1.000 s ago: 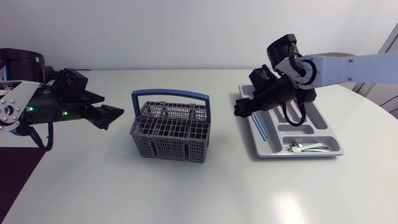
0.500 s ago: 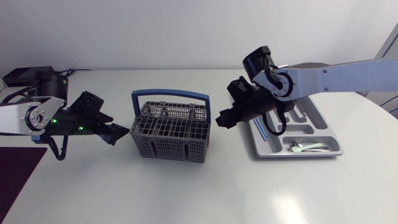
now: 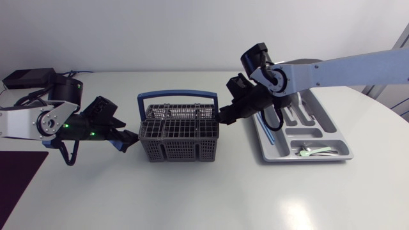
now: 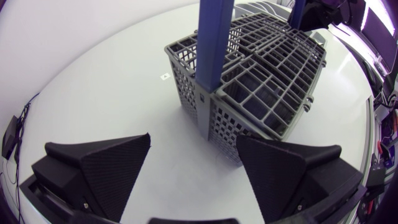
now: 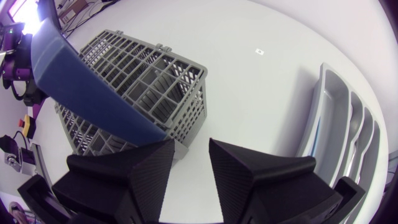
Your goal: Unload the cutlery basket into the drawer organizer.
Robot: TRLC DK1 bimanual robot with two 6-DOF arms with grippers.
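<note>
The grey cutlery basket with a blue handle stands mid-table; I cannot make out any cutlery inside it. My left gripper is at its left wall, open wide, with the basket and its handle just ahead of the fingers and nothing between them. My right gripper hovers at the basket's right rim. Its fingers stand a narrow gap apart and hold nothing, with the basket ahead. The grey drawer organizer lies to the right and holds a blue utensil and a pale green spoon.
A black box with a cable sits at the table's back left corner. The organizer lies beside my right gripper in its wrist view. Bare white tabletop stretches in front of the basket and organizer.
My right arm swung left from over the organizer to the basket's right rim, its fingers narrowing. My left gripper advanced right to the basket, which shifted slightly right and turned square.
</note>
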